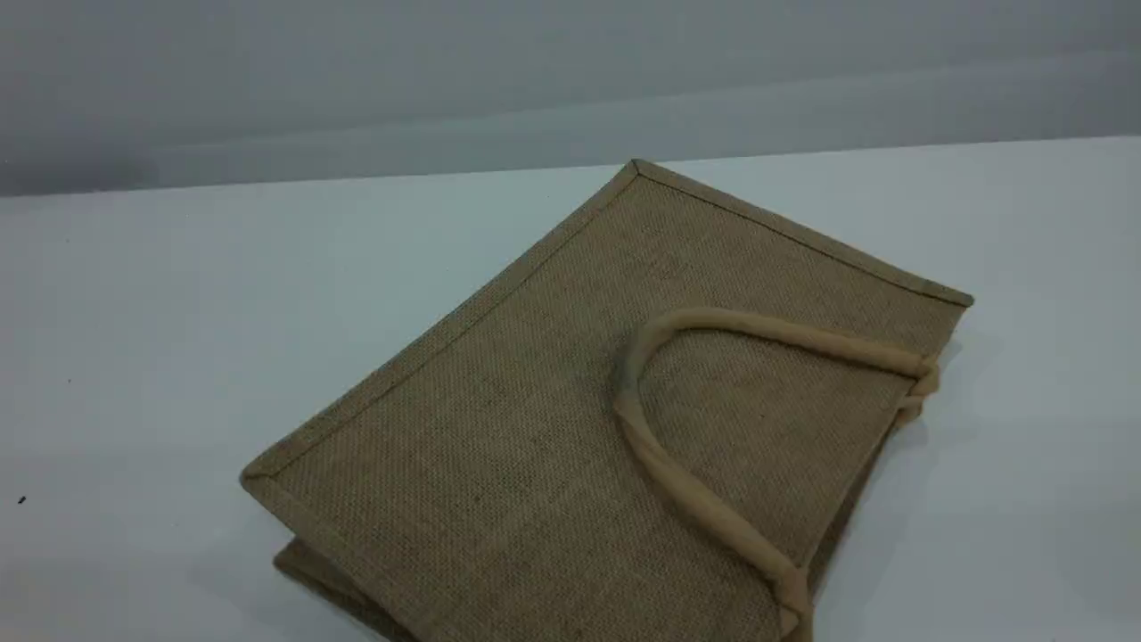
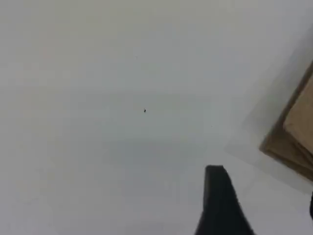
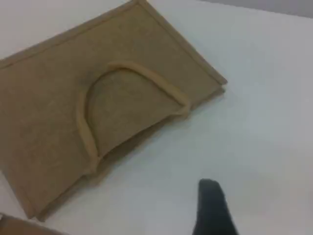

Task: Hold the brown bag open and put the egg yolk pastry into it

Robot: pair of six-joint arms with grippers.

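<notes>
Tan-brown woven jute bag [image 1: 535, 428] flat on white table [image 1: 134, 339], mouth toward right edge; egg yolk pastry unseen; left gripper [image 2: 222, 205], right gripper [image 3: 212, 208] wide, empty (neither touching); suggest pinching only top mouth layer beside beige rope handle [image 1: 628, 392].

A smooth, matte white tabletop [image 1: 160, 339] fills most of the scene view, flat and evenly lit, with a faint bluish cast. Its far edge runs almost straight across the view, rising slightly toward the right. Behind that edge stands a plain grey wall [image 1: 535, 71], darker at the top and crossed lower down by a paler, blurred band. A tiny dark speck [image 1: 21, 499] lies on the tabletop near the left border. The left wrist view shows a similar speck on bare white surface. In the right wrist view, a sliver of grey shows at the top right corner.
</notes>
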